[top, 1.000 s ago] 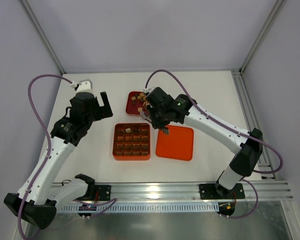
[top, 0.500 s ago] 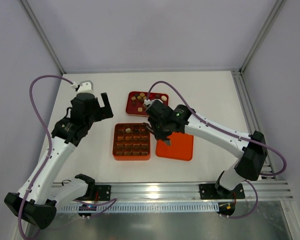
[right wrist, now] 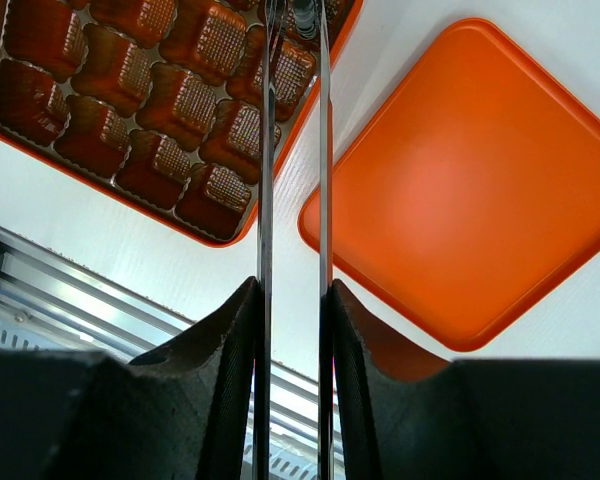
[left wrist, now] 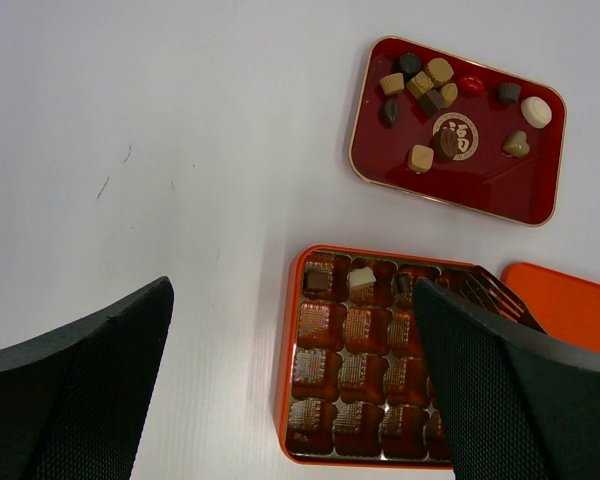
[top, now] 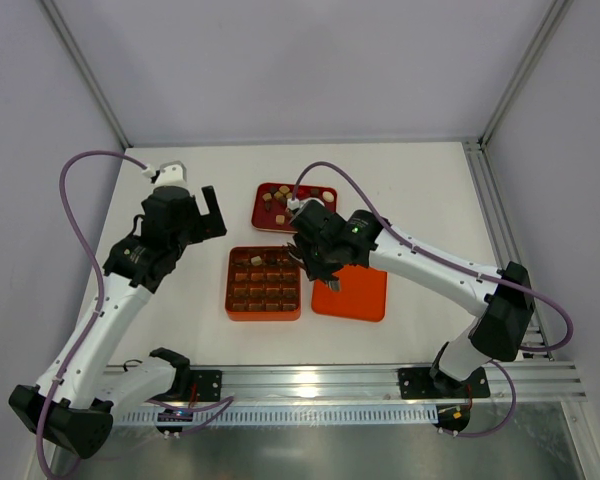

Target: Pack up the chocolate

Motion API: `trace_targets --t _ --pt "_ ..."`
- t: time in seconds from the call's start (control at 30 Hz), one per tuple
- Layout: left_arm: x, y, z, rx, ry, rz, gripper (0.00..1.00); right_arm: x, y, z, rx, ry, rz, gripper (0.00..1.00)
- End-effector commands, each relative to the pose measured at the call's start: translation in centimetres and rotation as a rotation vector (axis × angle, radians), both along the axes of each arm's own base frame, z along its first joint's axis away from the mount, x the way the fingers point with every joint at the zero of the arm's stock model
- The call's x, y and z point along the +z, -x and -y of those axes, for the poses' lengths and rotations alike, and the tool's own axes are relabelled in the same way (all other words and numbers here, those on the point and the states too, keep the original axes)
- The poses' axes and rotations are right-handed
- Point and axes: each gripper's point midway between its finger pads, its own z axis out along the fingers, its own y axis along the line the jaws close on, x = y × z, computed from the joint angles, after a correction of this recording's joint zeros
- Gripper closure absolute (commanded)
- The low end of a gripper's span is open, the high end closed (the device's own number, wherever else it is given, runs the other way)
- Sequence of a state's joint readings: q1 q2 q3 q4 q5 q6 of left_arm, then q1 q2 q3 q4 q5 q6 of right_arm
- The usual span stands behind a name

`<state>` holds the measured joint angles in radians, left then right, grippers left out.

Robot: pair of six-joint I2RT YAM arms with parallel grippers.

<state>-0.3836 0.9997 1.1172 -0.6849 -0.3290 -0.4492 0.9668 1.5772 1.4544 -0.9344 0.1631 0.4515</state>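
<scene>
Step, I judge: dropping into orange box (top: 264,316), far-right cell | my right fingers (right wrist: 265,150) barely parted, load I can't tell | left fingers (left wrist: 80,380) wide, empty | next: lift, fetch chocolate (left wrist: 420,158) from red tray (left wrist: 480,185)

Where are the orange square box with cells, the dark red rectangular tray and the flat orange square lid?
orange square box (top: 264,315): top view, near wall.
dark red rectangular tray (left wrist: 495,185): left wrist view, bare floor.
flat orange square lid (right wrist: 460,190): right wrist view, centre.

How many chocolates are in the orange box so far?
3: a dark one in the box's far-left corner cell, a cream one beside it, a dark one next. The right gripper covers the fourth cell; another may hide there.
</scene>
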Motion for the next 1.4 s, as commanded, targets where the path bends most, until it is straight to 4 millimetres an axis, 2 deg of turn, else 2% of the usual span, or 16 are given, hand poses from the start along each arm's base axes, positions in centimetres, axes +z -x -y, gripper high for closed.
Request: trace_targets --t 0.0,0.23,0.37,0.47,0.5,0.63,0.73,0.83,0.87,0.9,0.97,1.13,1.37 --pt "0.8 -0.5 0.1 0.008 0.027 0.038 0.00 2.4 -0.5 -0.8 -0.002 -0.070 0.057 0.64" --pt "0.7 -0.5 0.1 0.009 0.027 0.037 0.00 3.4 -1.2 -0.7 -0.003 -0.056 0.093 0.63" --pt "0.8 -0.5 0.1 0.008 0.027 0.040 0.00 4.7 -2.9 0.2 -0.024 -0.038 0.130 0.63" --pt "0.9 -0.5 0.1 0.009 0.028 0.042 0.00 5.7 -5.3 1.3 -0.053 -0.054 0.147 0.63" --pt "1.0 -0.6 0.1 0.009 0.029 0.044 0.00 5.6 -6.5 2.3 -0.086 -0.046 0.147 0.63" --pt "0.8 -0.5 0.0 0.009 0.026 0.038 0.00 5.0 -9.5 3.7 -0.123 -0.037 0.137 0.63" --pt "0.6 -0.5 0.0 0.008 0.025 0.037 0.00 4.1 -11.5 4.1 -0.140 -0.026 0.123 0.63" --pt "0.5 -0.5 -0.1 0.011 0.022 0.034 0.00 3.5 -13.0 3.4 -0.131 -0.025 0.113 0.63" --pt "0.3 -0.5 -0.1 0.011 0.021 0.031 0.00 4.0 -13.6 3.0 -0.129 -0.036 0.123 0.63" --pt "0.4 -0.5 -0.1 0.009 0.023 0.034 0.00 3.0 -14.0 2.5 -0.120 -0.025 0.102 0.63" --pt "0.3 -0.6 -0.1 0.010 0.021 0.031 0.00 3.1 -14.5 1.6 -0.109 -0.041 0.094 0.63" --pt "0.2 -0.5 -0.2 0.011 0.019 0.031 0.00 1.5 -15.2 0.2 -0.096 -0.051 0.054 0.61" --pt "0.1 -0.5 -0.2 0.010 0.020 0.029 0.00 0.3 -15.5 -0.9 -0.085 -0.045 0.037 0.59"
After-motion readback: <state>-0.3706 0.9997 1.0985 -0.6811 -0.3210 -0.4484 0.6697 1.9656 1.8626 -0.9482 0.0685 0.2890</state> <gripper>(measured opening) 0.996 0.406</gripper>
